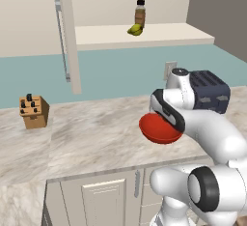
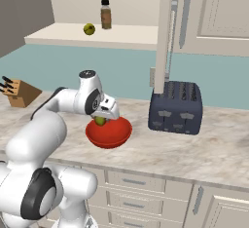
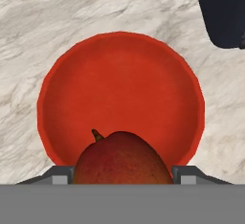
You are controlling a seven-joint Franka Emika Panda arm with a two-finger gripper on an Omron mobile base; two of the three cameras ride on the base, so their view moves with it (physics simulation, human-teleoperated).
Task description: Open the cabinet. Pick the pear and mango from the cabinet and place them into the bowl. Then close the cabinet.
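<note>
Cabinet (image 1: 67, 32) open. Gripper (image 2: 100, 120) clamped on mango (image 3: 122, 158), poised above bowl (image 3: 57, 98), at 6 o'clock of its rim. Pear (image 1: 135, 29) on shelf at 12. Left: drop mango, fetch pear, close door.

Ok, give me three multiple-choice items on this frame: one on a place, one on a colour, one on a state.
1. Where is the pear?
A. on the cabinet shelf beside the bottle
B. on the counter
C. on the toaster

2. What colour is the bowl?
A. blue
B. red
C. white

3. How is the mango?
A. lying on the counter
B. on the shelf
C. held in the gripper above the bowl

Answers:
1 A, the pear lies on the shelf next to the brown bottle.
2 B, the hand view shows a glossy red inside.
3 C, the fingertips flank the mango over the bowl.
</note>
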